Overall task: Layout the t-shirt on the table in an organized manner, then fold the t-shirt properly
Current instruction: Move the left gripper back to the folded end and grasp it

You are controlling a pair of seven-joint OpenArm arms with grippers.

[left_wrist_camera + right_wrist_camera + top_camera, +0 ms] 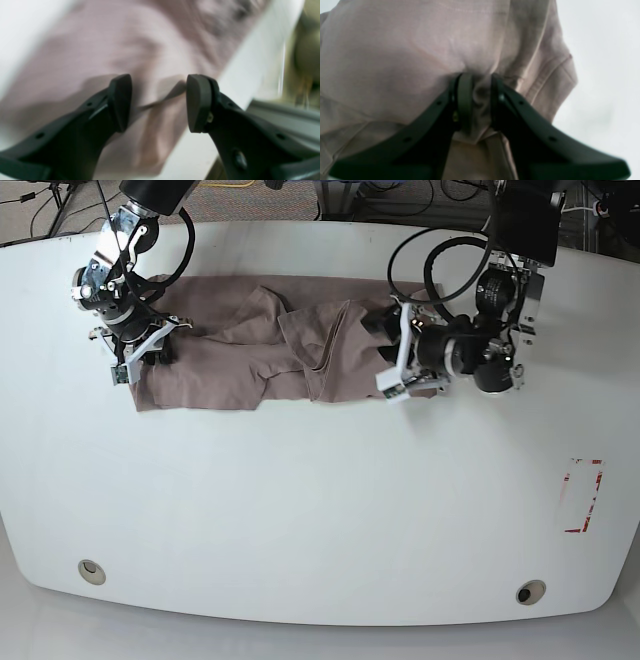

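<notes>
Base view: the t-shirt (250, 360) lies rumpled in a long band across the upper half of the white worktop (320, 500), with folds bunched near its middle. At upper left of the frame the right gripper (140, 345) sits at the cloth's left end; in the right wrist view its fingers (465, 97) are drawn close together, pinching a gathered tuck of the mauve fabric (395, 50), a hemmed sleeve edge hanging to the right. At upper right of the base frame the left gripper (400, 365) rests at the cloth's right end. In the blurred left wrist view its fingers (197, 102) are spread wide with a clear gap between them, above the t-shirt (112, 55) and gripping nothing; the worktop's edge (250, 72) runs diagonally at right. A red tape rectangle (583, 495) marks the worktop's right side, and two metal grommets (91, 571) lie near its lower edge.
</notes>
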